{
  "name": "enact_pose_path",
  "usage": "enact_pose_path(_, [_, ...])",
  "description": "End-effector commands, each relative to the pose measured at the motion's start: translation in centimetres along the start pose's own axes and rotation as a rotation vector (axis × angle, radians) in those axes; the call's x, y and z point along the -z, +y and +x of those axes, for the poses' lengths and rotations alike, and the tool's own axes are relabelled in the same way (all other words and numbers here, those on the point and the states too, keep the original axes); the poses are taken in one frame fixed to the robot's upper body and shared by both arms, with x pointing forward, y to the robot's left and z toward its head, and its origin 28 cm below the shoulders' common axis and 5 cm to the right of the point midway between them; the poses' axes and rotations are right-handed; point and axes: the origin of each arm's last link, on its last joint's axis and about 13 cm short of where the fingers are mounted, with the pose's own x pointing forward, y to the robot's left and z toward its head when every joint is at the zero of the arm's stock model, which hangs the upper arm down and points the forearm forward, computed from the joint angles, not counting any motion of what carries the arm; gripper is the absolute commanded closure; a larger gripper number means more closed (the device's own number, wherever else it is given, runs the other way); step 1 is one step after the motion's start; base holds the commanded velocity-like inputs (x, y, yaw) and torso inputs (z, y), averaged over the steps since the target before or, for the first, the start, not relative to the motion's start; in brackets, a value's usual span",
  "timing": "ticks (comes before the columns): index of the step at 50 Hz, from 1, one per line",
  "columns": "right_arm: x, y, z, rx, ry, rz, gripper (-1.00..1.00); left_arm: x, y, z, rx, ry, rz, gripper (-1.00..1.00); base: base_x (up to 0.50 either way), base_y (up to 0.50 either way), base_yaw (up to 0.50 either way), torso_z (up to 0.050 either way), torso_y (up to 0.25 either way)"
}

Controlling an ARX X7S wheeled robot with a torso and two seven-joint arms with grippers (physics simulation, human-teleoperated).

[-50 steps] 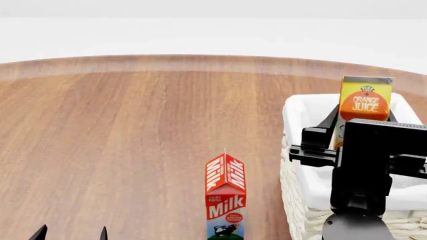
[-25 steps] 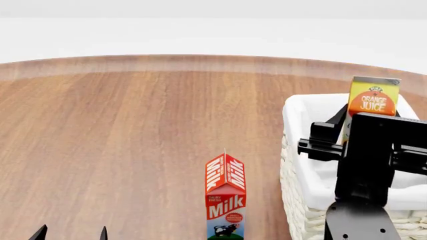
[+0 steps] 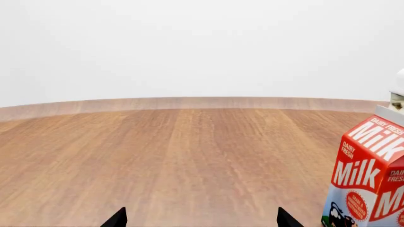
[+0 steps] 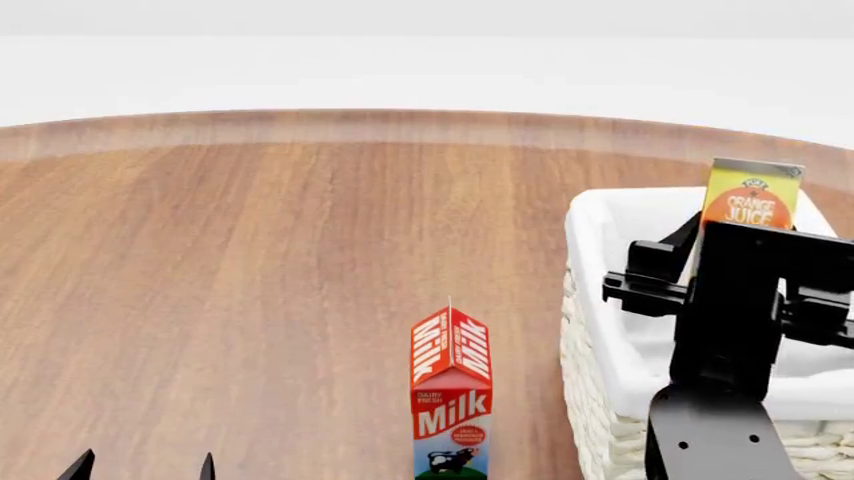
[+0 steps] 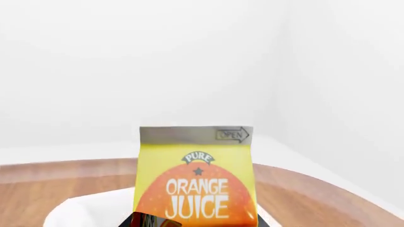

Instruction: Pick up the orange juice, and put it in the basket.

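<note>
The juice (image 4: 751, 196) stands upright over the basket (image 4: 594, 300), at the far right of the head view, with only its top part showing above the black body of the right gripper (image 4: 694, 262). The right fingers (image 4: 658, 257) sit against the carton's side and hold it; most of the grip is hidden behind the wrist. In the right wrist view the juice (image 5: 197, 175) fills the middle, label facing the camera, "PURE ORANGE JUICE" readable and an "OPEN" arrow on the grey top strip. Below it the white rim of the basket (image 5: 69, 210) curves around, and a dark bit of the gripper shows at the lower edge. Whether the carton's base touches the basket floor cannot be told, as the arm covers it.

The basket sits on the right side of the wooden desk (image 4: 267, 280), its white cloth folded over the woven wall.

A milk carton (image 4: 451, 395) stands upright on the desk just left of the basket, apart from it. In the left wrist view the milk carton (image 3: 369, 177) is at the edge, and two black tips of the left gripper (image 3: 198, 220) poke up, set wide apart with nothing between them. In the head view the left fingers (image 4: 83, 466) show as two small points at the lower left corner, well apart from the milk
</note>
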Motion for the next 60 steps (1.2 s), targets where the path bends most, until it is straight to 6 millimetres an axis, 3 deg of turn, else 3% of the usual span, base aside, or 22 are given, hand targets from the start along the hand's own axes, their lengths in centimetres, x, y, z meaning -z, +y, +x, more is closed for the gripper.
enact_pose_path(1, [-0.1, 0.1, 0.9, 0.016, -0.024, -0.044, 1.00, 0.0, 0.0, 0.0, 0.000, 0.000, 0.000, -1.00, 0.00, 0.00, 0.00, 0.000, 0.000])
enact_pose_path(56, [2.2, 1.0, 2.0, 0.032, 0.017, -0.071, 1.00, 0.0, 0.0, 0.0, 0.000, 0.000, 0.000, -1.00, 0.00, 0.00, 0.00, 0.000, 0.001])
enact_pose_path(57, [2.2, 1.0, 2.0, 0.022, 0.022, -0.074, -1.00, 0.0, 0.0, 0.0, 0.000, 0.000, 0.000, -1.00, 0.00, 0.00, 0.00, 0.000, 0.000])
enact_pose_path(60, [2.1, 1.1, 2.0, 0.025, 0.019, -0.072, -1.00, 0.0, 0.0, 0.0, 0.000, 0.000, 0.000, -1.00, 0.00, 0.00, 0.00, 0.000, 0.000])
